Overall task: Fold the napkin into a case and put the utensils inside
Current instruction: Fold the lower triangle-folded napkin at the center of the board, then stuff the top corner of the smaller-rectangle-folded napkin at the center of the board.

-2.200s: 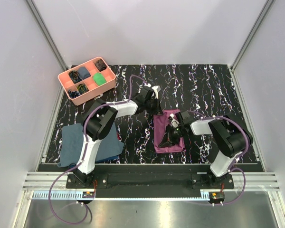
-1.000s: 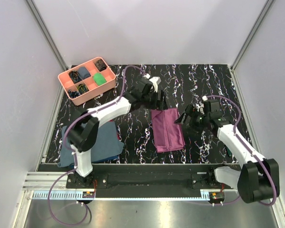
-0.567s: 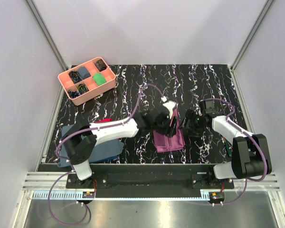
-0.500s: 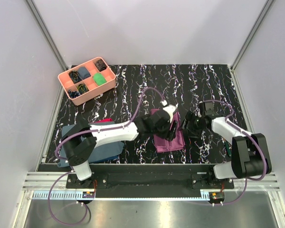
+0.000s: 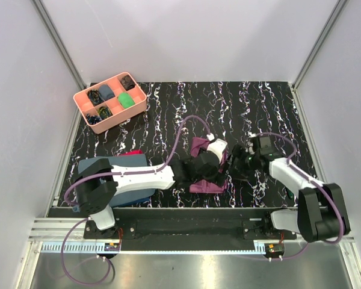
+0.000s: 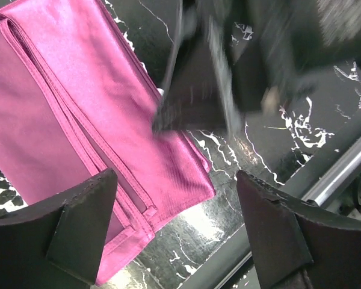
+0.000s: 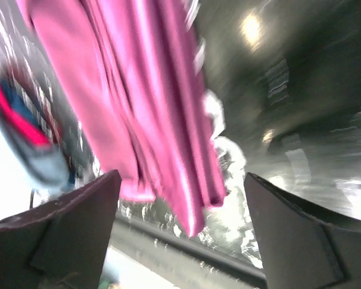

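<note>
A black worktop [image 5: 259, 102] veined with white is filling the floor of a booth whose pale, plain walls [image 5: 186, 36] are closing it in on three sides, with aluminium posts [image 5: 57, 42] running up the back corners. A metal rail [image 5: 186, 232] is running along the near edge, where the two arm bases are sitting.

The napkin [image 5: 207, 185], folded into a narrow plum-purple oblong of several layers, is lying flat on the worktop near the front middle, with its stacked hems showing along one long side in the left wrist view.

The left pincer [image 6: 175, 174] is hanging over the napkin with its fingers spread wide and nothing between them. The right pincer [image 7: 182, 176] is reaching in from the napkin's right side, likewise spread and holding nothing; its view is blurred.

A pink tray [image 5: 138, 107] of small items is sitting at the far left corner. A slate-blue cloth [image 5: 141, 195] is lying at the near left, partly under the left arm, with a red cloth [image 5: 129, 153] peeping out at its far edge.
</note>
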Motion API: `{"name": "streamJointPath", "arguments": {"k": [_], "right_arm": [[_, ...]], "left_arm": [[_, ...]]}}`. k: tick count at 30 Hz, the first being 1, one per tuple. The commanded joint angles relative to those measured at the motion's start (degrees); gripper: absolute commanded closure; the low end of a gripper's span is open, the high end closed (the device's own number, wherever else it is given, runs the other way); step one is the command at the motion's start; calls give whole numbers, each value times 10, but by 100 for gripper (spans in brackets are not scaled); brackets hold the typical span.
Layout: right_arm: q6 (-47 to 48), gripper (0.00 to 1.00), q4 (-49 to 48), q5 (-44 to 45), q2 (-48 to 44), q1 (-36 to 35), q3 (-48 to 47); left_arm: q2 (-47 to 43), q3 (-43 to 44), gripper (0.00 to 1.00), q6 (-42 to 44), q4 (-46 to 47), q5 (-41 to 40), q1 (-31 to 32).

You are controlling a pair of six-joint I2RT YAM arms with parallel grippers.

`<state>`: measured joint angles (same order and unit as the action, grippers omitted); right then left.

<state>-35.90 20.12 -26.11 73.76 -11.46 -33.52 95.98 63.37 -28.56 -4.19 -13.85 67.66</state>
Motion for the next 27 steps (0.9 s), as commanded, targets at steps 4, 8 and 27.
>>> {"name": "streamJointPath", "arguments": {"k": [4, 8, 27], "right_arm": [[20, 0, 88, 113, -21, 129, -79], [16, 0, 97, 94, 13, 150, -110], [78, 2, 19, -22, 38, 150, -88]], "left_arm": [[81, 99, 18, -1, -50, -96, 46], [153, 153, 25, -28, -96, -126, 50], [300, 295, 49, -84, -235, -174, 79]]}}
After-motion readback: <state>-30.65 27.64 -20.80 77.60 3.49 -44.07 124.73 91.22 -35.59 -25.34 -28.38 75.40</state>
